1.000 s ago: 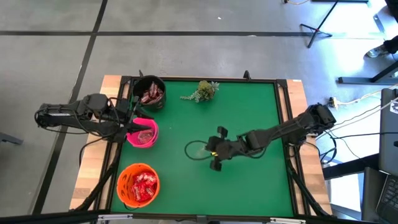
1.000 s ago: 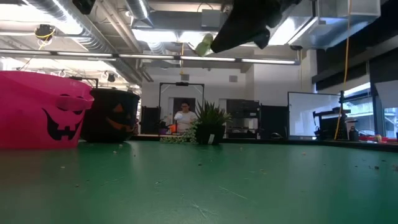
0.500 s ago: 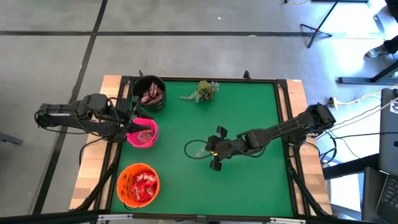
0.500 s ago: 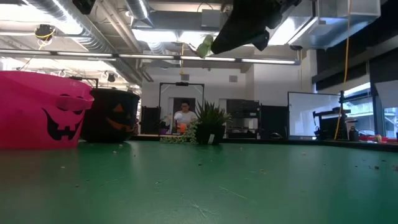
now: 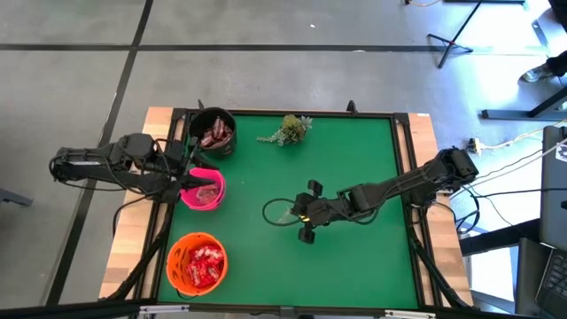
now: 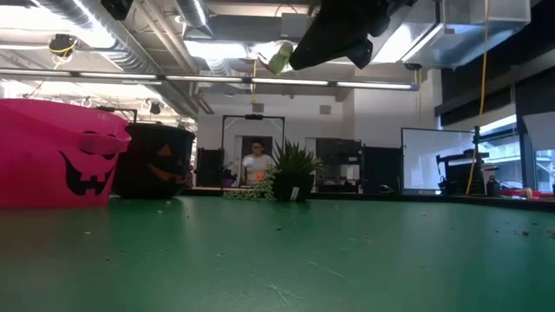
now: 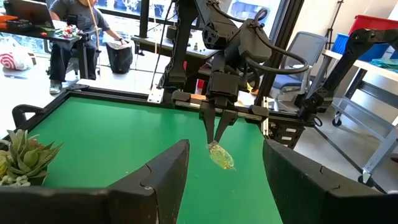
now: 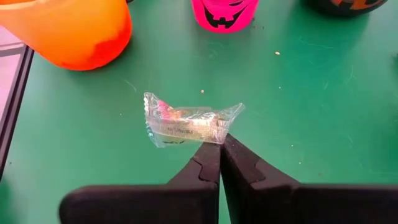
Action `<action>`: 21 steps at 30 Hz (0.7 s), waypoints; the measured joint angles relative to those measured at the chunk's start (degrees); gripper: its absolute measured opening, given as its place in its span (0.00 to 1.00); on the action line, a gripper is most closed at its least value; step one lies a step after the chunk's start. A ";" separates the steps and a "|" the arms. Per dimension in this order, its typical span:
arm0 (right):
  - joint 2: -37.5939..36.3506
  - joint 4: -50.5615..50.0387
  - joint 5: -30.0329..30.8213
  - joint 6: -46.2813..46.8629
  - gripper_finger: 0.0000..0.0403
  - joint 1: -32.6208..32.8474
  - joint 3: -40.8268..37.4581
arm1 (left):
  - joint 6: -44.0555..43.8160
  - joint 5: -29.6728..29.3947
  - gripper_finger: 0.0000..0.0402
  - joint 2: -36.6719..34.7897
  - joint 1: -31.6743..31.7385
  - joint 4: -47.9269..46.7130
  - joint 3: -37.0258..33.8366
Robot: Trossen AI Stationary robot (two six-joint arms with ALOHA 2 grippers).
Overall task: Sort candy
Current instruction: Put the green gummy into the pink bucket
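Clear crinkly wrapper (image 8: 186, 124) is hanging off the right gripper (image 8: 219, 144), fingers pinched together on one crimped end, packet sticking out past the tips and clear of the mat (image 5: 354, 168). Left wrist view is showing it dangling below the tips (image 7: 221, 155), tilted. Judging it as very light and floppy: film is flexing, not stiff, probably slippery, and the grip is only catching an edge seal, so a fast swing could be shaking it loose. Better hold would be across the body where the sweet sits, not the fin.

Pink bowl (image 8: 224, 12) is sitting ahead of the fingers, orange bowl (image 8: 68, 28) ahead and off to one side, black bowl (image 5: 213, 131) beyond the pink one.

Left gripper (image 5: 190, 181) is hovering level, high above the pink bowl, fingers half open, nothing between them. Red packets (image 5: 202, 263) are lying in the orange bowl, brown bars (image 5: 216, 135) in the black one
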 joint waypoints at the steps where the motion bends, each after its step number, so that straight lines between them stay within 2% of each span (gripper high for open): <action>1: 0.00 0.02 0.00 0.00 0.01 0.00 0.00 | 0.00 0.00 0.49 0.00 0.00 0.00 0.00; 10: 0.00 0.50 1.40 0.70 0.01 0.00 0.00 | 0.00 0.00 0.49 0.00 0.00 0.00 0.00; 17: 0.00 0.75 -0.54 3.34 0.01 0.03 0.00 | 0.00 0.00 0.49 0.00 0.00 0.00 0.00; 21: 0.00 4.45 0.87 3.29 0.01 0.02 0.00 | 0.00 0.00 0.49 0.00 0.00 0.00 0.00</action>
